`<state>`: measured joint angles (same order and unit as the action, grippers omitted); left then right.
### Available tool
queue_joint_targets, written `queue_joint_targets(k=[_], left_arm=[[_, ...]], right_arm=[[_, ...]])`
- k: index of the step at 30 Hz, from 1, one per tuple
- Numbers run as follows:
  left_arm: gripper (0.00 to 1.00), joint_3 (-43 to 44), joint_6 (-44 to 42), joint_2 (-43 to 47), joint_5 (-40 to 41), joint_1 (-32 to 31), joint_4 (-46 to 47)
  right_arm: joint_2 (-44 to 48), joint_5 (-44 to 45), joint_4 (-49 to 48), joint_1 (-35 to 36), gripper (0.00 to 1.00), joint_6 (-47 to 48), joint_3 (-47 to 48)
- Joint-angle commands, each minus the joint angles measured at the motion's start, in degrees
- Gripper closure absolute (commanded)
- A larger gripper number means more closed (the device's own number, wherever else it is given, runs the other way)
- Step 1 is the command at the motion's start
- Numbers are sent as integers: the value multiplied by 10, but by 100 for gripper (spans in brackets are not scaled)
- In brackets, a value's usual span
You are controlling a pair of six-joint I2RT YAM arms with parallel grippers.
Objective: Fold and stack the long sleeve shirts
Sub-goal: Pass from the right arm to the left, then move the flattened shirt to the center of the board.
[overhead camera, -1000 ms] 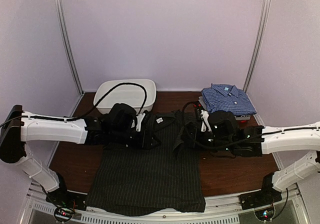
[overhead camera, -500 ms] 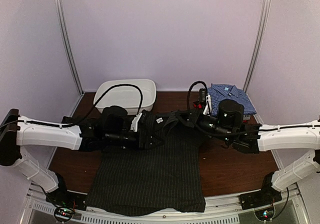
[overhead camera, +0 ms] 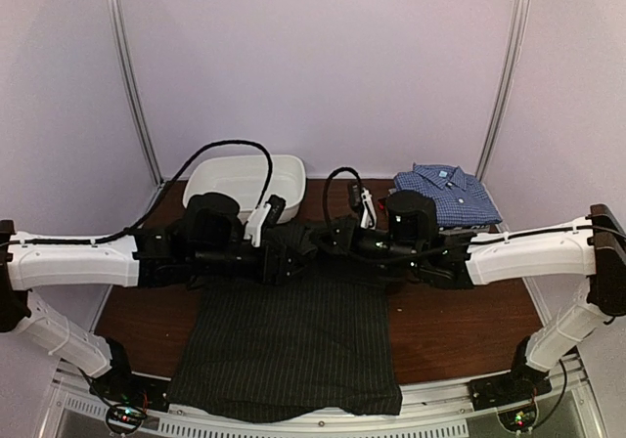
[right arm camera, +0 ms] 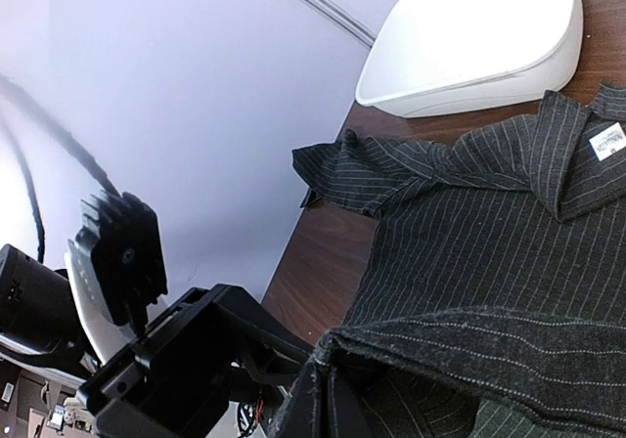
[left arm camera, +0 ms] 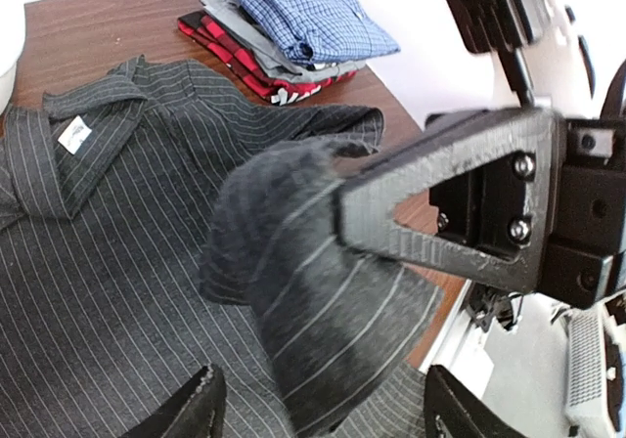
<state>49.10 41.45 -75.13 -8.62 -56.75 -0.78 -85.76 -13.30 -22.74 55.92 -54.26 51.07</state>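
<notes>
Your right gripper (right arm camera: 323, 401) is clamped shut on a doubled fold of the black pinstriped shirt (overhead camera: 293, 345), holding the cloth up above the rest of the garment. Your left gripper (left arm camera: 323, 407) stands wide apart; the lifted fold hangs between its fingers (left arm camera: 203, 404) but they do not pinch it.

A small white label (left arm camera: 73, 133) sits inside the shirt's collar, its print too small to read. The blue checked shirt (overhead camera: 448, 196) carries a small blue collar tag, also unreadable.

Compared with a second ago, your right gripper has travelled left from the shirt's right edge to the middle near the collar, bringing the sleeve cloth with it, and your left jaws have spread wider.

The pinstriped shirt lies flat on the dark wooden table (overhead camera: 460, 330), its hem at the near edge. At the far right corner, the blue checked shirt tops a folded stack over a grey shirt (left arm camera: 256, 39) and a red-black shirt (left arm camera: 233, 57). A white tub (right arm camera: 469, 47) sits at the far left. Pale lilac walls (overhead camera: 313, 66) with metal rails (overhead camera: 132, 76) close in the cell.
</notes>
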Motion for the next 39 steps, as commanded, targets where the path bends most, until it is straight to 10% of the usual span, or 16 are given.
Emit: queue_joint_targets(k=[1, 9, 18, 26, 39], left_arm=[[28, 39, -60, -24, 14, -15, -19], [34, 77, -51, -59, 96, -23, -78], [100, 88, -16, -55, 177, -22, -117], [100, 110, 44, -4, 263, -16, -209], [100, 92, 115, 81, 268, 38, -307]], right_arm=[[-22, -25, 16, 7, 100, 8, 39], [-31, -25, 32, 10, 100, 11, 51], [-21, -11, 53, 11, 84, 27, 50], [52, 74, 155, -7, 50, 83, 51], [146, 145, 237, -93, 42, 107, -43]])
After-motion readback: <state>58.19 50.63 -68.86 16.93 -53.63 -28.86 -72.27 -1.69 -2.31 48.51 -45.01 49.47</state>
